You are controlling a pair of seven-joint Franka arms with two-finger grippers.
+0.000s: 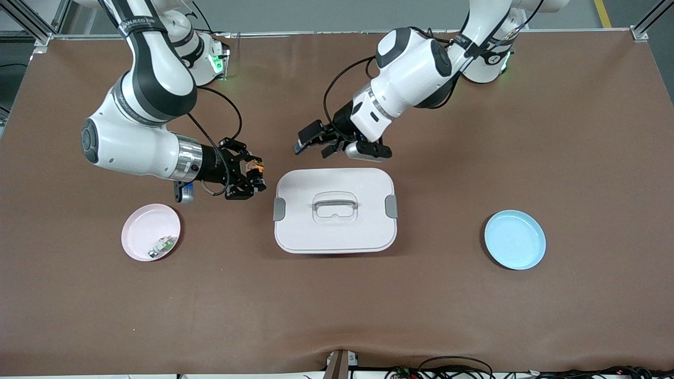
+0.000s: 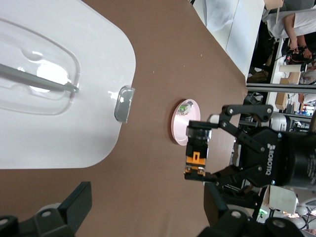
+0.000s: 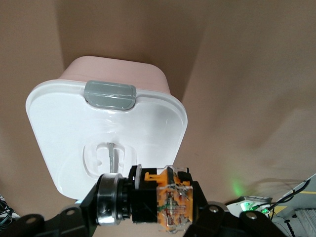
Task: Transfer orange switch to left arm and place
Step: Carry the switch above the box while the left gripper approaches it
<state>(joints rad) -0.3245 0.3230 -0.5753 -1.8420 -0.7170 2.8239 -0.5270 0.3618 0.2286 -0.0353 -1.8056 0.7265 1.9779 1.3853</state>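
My right gripper is clamped tight on the orange switch, holding it in the air just beside the box, off the clip at the right arm's end, with the black barrel and the orange block both sticking out past my fingers. My left gripper hangs with its jaws spread wide and empty above the box's edge nearest the arm bases. The switch looks light, rigid and small, probably slick plastic, so I judge the free black barrel the best spot for the left fingers.

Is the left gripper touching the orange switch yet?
Apart. The left wrist view shows the left gripper open, with bare table between it and the orange switch held in the right gripper.
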